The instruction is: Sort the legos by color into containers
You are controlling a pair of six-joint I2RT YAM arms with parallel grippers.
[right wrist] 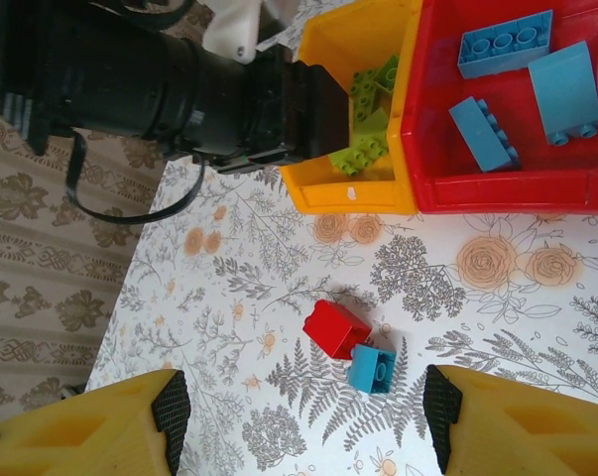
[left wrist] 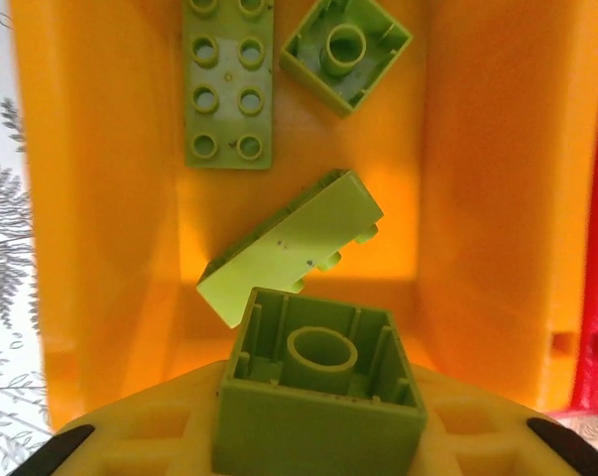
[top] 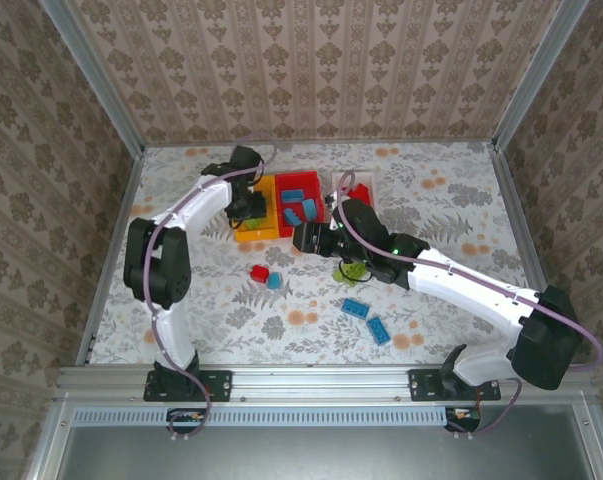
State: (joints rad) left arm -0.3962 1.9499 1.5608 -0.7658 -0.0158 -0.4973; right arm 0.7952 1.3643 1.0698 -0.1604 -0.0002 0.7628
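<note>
Left pincer [left wrist: 318, 441], nearly closed, grips a lime green plastic brick [left wrist: 318, 397] over the yellow plastic bin [left wrist: 110, 198]. Released high, it may bounce out. Right pincer [right wrist: 306, 407] gapes empty above a red plastic brick [right wrist: 335, 328].

No word, number or brand can be read anywhere. The lime green brick [left wrist: 318, 397] gripped in the left hand [left wrist: 318, 451] has plain faces. The studs of the green plate [left wrist: 227, 84] beyond it, in the yellow container [left wrist: 477, 198], are too blurred for letters. Under the right hand [right wrist: 305, 405], the red brick [right wrist: 335, 327] and the blue brick [right wrist: 371, 369] carry no marks.
</note>
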